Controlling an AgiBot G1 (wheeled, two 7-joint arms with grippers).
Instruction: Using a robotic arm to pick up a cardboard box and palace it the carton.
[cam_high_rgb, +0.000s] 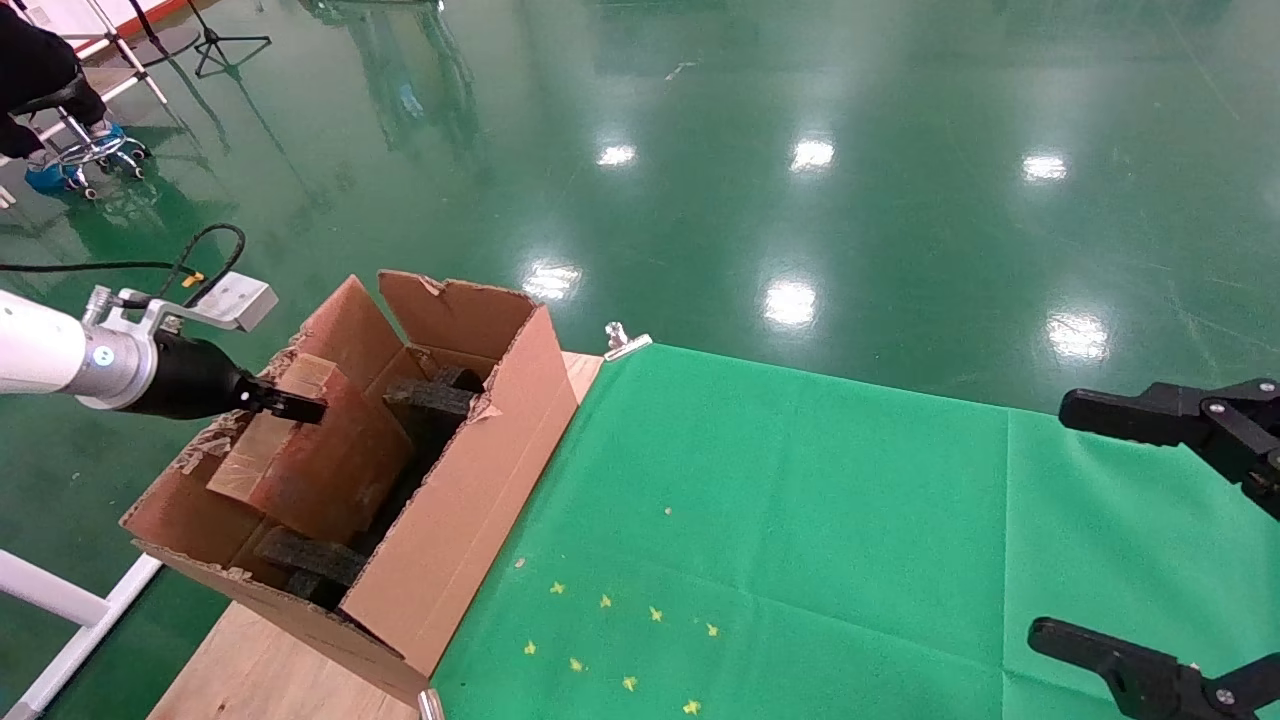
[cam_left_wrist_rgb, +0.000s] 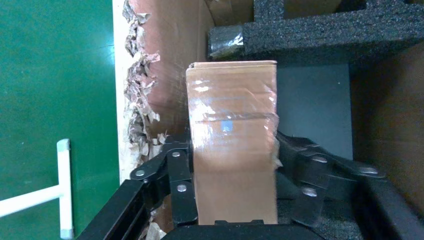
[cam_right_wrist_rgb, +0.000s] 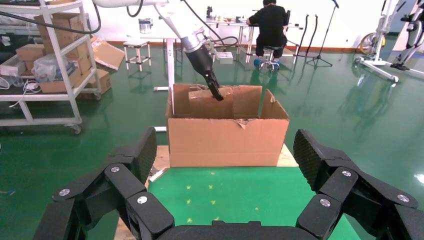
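Note:
The white left arm (cam_high_rgb: 40, 352) reaches over the large torn carton (cam_high_rgb: 470, 500) at the table's left end. Its black left gripper (cam_high_rgb: 300, 408) is opening on the upper end of the small taped cardboard box (cam_high_rgb: 310, 460), which sits tilted inside the carton beside dark foam blocks (cam_high_rgb: 430, 398). In the left wrist view the left gripper (cam_left_wrist_rgb: 232, 165) has a finger on each side of the box (cam_left_wrist_rgb: 232, 115), with foam (cam_left_wrist_rgb: 325, 30) beyond. The right wrist view shows the carton (cam_right_wrist_rgb: 225, 145) and the box (cam_right_wrist_rgb: 202, 102). The right gripper (cam_high_rgb: 1085, 525) is open and empty at the far right.
A green cloth (cam_high_rgb: 800, 520) covers the table, with small yellow star marks (cam_high_rgb: 610, 640) near the front. A wooden board (cam_high_rgb: 260, 670) lies under the carton. A metal clip (cam_high_rgb: 625, 340) holds the cloth's back corner. A person on a stool (cam_high_rgb: 50, 90) is far left.

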